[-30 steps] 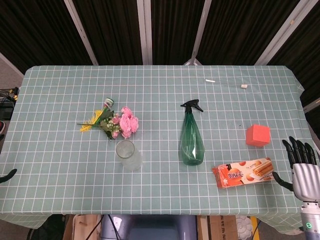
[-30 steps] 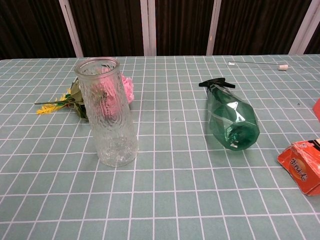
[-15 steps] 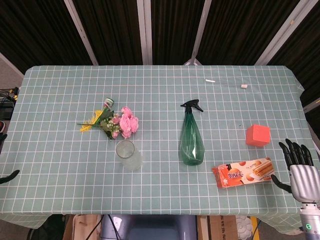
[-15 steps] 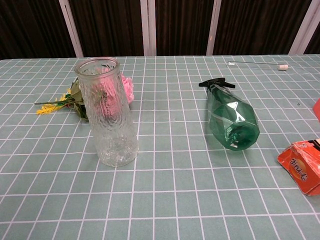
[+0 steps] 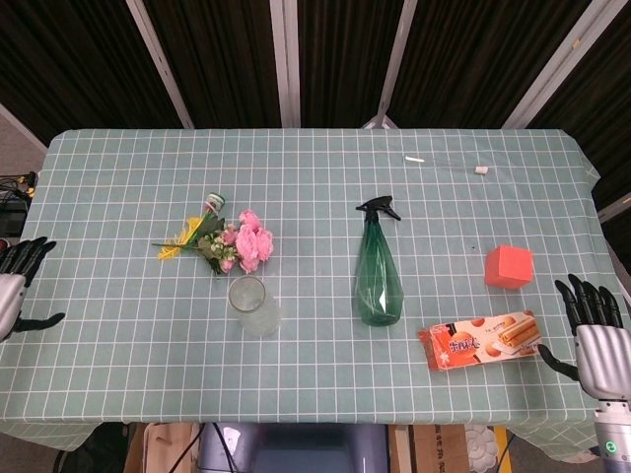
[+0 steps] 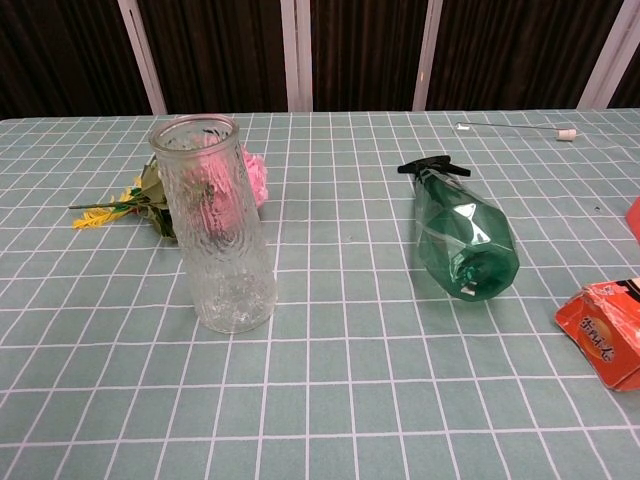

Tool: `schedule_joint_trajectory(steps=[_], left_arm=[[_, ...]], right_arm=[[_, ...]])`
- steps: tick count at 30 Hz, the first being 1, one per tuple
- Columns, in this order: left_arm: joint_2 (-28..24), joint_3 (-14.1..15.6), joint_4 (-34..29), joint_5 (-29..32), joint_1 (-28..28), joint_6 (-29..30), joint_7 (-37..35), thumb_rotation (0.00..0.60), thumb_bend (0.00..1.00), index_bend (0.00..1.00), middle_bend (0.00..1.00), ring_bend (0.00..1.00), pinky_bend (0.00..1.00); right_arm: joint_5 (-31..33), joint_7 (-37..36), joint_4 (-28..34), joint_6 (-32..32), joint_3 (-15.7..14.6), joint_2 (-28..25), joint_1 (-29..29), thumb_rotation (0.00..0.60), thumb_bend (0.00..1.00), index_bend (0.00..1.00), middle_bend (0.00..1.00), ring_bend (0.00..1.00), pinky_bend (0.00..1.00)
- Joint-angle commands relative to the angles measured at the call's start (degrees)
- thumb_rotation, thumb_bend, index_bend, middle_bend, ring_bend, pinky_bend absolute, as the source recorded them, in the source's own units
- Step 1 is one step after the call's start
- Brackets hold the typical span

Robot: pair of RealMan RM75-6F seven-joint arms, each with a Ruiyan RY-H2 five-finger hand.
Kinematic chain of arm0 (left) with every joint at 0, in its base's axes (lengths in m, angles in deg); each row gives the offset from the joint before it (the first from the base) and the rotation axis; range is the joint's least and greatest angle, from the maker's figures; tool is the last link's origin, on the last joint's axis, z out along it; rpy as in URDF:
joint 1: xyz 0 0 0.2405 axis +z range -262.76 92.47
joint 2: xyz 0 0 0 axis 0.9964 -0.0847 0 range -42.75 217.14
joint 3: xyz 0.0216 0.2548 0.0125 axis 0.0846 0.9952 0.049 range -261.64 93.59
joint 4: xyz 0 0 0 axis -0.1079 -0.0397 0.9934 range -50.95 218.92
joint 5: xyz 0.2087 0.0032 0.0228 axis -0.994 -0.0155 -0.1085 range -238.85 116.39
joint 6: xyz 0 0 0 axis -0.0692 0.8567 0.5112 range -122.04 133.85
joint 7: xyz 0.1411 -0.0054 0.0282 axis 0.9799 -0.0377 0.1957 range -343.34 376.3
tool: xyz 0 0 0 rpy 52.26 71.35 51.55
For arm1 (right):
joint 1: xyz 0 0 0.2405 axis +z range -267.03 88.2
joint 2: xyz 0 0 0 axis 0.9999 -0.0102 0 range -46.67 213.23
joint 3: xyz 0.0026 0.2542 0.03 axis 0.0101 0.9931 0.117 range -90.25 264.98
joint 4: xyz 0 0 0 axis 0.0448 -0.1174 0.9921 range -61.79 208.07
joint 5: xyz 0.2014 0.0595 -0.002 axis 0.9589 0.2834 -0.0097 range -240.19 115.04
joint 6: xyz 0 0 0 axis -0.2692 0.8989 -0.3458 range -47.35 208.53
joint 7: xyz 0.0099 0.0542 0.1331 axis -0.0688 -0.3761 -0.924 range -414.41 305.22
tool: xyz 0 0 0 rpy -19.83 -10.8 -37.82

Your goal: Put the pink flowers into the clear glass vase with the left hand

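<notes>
— Pink flowers lie flat at the clear glass vase's eleven o'clock. Why untouched?
— Left hand hovers empty, fingers spread, at nine o'clock, well apart; right hand likewise idle.

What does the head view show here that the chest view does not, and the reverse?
Only the head view shows the left hand, the right hand and the whole orange cube. Only the chest view shows the clear glass vase side-on, upright. Both show the pink flowers, green spray bottle and snack packet.
</notes>
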State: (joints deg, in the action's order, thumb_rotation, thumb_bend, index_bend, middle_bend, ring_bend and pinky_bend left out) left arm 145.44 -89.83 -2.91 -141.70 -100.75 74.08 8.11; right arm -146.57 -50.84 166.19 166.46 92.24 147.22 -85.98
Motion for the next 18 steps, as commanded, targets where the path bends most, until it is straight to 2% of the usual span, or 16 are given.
schedule_joint_trajectory(steps=[1,5,10,13,18], left_arm=[[-3.1,-3.8,-3.4,6.0,-8.8,-11.4,5.7,0.600,0.13,0.02,0.01,0.00,0.00],[-2.5,-5.8,-5.2,11.6,-13.9,-17.3,11.4,0.600,0.13,0.02,0.01,0.00,0.00],[-0.8,-6.6,-6.1,18.6,-19.6,-23.3,17.8,0.600,0.10,0.02,0.00,0.00,0.00],[2.4,-5.8,-4.0,24.2,-24.8,-27.4,24.5,0.600,0.10,0.02,0.00,0.00,0.00],[6.6,-4.4,-2.4,32.6,-29.3,-27.3,31.6,0.600,0.10,0.01,0.00,0.00,0.00]], right_arm=[[0.4,1.1,0.2,-0.5,0.1,0.3,0.2,0.600,0.23,0.08,0.03,0.01,0.00],[1.0,2.7,0.4,-0.9,0.1,0.8,0.4,0.600,0.23,0.08,0.03,0.01,0.00],[1.8,3.6,0.6,-1.5,0.3,1.1,0.6,0.600,0.23,0.08,0.03,0.01,0.00],[2.6,4.3,0.4,-2.1,0.5,1.3,0.9,0.600,0.23,0.08,0.03,0.01,0.00],[3.2,4.9,0.4,-2.4,0.7,1.6,1.0,0.600,0.23,0.08,0.03,0.01,0.00]])
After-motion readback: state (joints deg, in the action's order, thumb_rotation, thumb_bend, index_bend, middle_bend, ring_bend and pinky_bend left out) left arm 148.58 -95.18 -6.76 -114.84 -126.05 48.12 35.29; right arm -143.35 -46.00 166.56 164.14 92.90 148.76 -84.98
